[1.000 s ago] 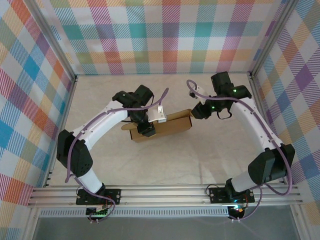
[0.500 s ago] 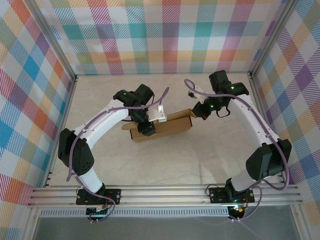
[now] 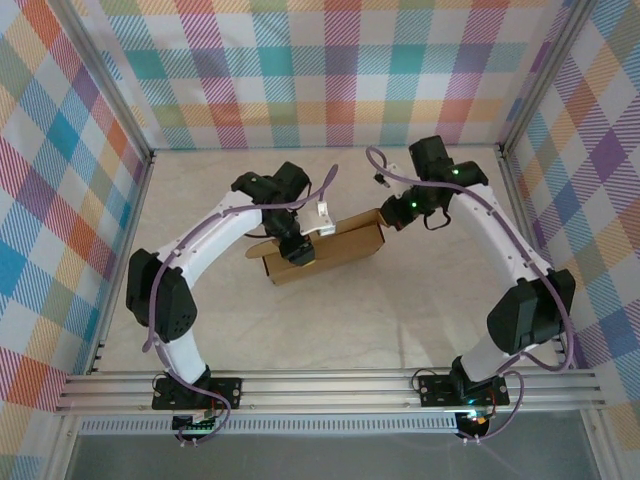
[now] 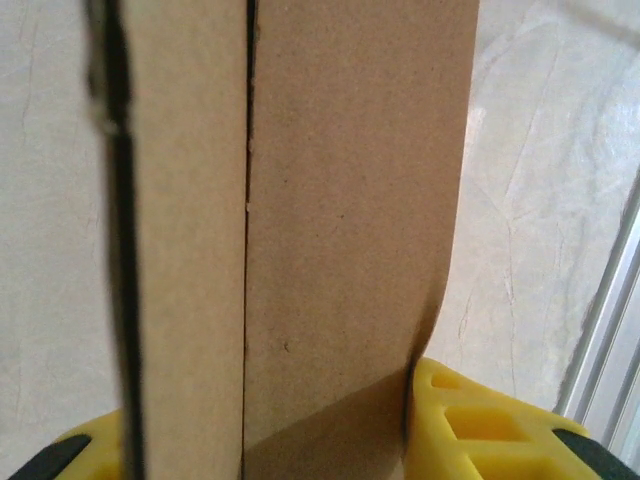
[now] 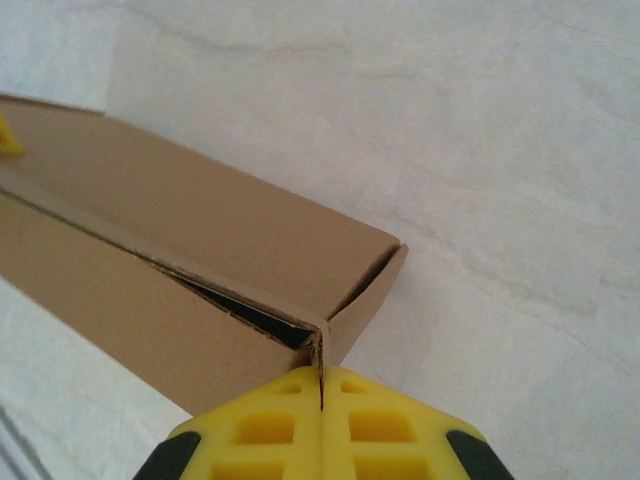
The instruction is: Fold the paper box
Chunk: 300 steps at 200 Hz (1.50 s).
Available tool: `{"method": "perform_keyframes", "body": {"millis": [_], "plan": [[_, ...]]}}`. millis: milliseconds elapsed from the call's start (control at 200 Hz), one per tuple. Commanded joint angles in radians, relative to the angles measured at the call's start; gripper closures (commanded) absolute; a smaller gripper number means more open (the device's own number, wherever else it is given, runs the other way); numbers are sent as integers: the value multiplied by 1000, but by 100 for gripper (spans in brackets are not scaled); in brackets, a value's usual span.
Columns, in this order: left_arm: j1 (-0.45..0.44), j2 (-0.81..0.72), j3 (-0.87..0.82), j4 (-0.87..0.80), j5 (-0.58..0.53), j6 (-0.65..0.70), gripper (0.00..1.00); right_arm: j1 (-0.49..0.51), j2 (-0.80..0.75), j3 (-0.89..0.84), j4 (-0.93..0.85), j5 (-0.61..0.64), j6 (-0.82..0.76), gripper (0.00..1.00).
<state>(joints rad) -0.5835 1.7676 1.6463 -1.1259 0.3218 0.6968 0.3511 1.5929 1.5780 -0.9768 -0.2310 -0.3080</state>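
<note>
The paper box, plain brown cardboard, lies mid-table as a long shallow shape. My left gripper is shut across its left part. In the left wrist view the cardboard spans the gap from one yellow finger to the other. My right gripper is at the box's right end, its jaws shut. In the right wrist view its fingertips press against the corner edge where the end flap meets the top panel. A dark gap shows under that panel.
Pale cloth covers the table. Aluminium rails run along the near edge, and posts stand at the sides in front of plaid walls. A rail passes close on the right in the left wrist view.
My right gripper has shut and moved slightly at the box's right end. The left arm shifted slightly and the box turned a little with it.
</note>
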Motion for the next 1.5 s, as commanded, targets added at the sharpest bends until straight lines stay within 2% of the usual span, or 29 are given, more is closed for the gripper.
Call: {"method": "perform_keyframes", "body": {"millis": [0,235,375,465,590,710,830,960,1070,1365,1495], "plan": [[8,38,36,4,70,-52,69,48,14,39,29,81,195,100],[2,55,24,10,88,1,69,79,60,108,-4,188,408,100],[1,46,4,2,79,51,69,79,115,215,-64,208,452,100],[1,46,-3,15,59,35,69,89,157,284,-98,199,434,100],[11,60,11,18,89,10,69,108,159,262,-75,196,374,100],[24,70,24,16,142,-3,69,112,112,161,-2,215,321,100],[39,89,60,1,182,-36,70,112,82,93,35,220,340,100],[33,92,54,5,164,-13,70,103,96,109,7,233,420,100],[13,90,38,-7,103,28,70,85,137,206,-59,222,461,100],[-19,87,-6,8,73,65,71,82,367,618,-321,245,510,100],[-18,85,-23,29,61,49,71,85,382,646,-346,251,504,100]]}}
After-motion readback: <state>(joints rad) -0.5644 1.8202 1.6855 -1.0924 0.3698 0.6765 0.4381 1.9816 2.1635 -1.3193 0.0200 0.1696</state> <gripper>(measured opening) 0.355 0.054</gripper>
